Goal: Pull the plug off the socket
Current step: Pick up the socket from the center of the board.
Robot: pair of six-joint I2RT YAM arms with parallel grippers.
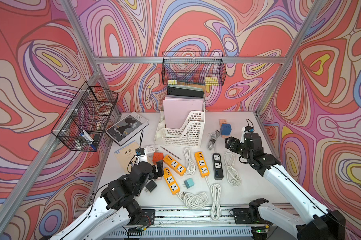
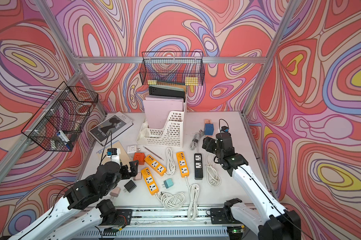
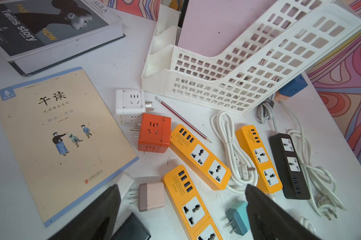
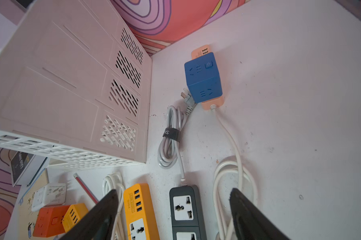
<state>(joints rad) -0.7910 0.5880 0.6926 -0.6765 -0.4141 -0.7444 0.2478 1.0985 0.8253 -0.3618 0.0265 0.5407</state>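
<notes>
A blue cube plug [image 4: 203, 76] sits pressed onto a peach socket strip [image 4: 200, 51] at the back right of the table, seen in both top views [image 1: 225, 128] [image 2: 209, 129]. The strip's white cord [image 4: 230, 137] trails toward the front. My right gripper [image 4: 173, 192] is open and empty. It hovers short of the cube, above the far end of the black power strip [image 4: 185, 207], and shows in a top view [image 1: 230, 143]. My left gripper [image 3: 181, 187] is open and empty at the left [image 1: 158, 166], over a pink charger [image 3: 151, 196] and an orange strip [image 3: 187, 199].
A white file rack [image 1: 185, 133] stands at the back centre. Between the arms lie orange strips [image 1: 201, 164], coiled white cables [image 1: 231, 168], a bundled grey cord [image 4: 171, 133], a pencil [image 3: 181, 119], white [image 3: 130, 104] and orange [image 3: 154, 133] cube adapters and a teal charger [image 1: 189, 184]. Books [image 1: 126, 126] lie at the left.
</notes>
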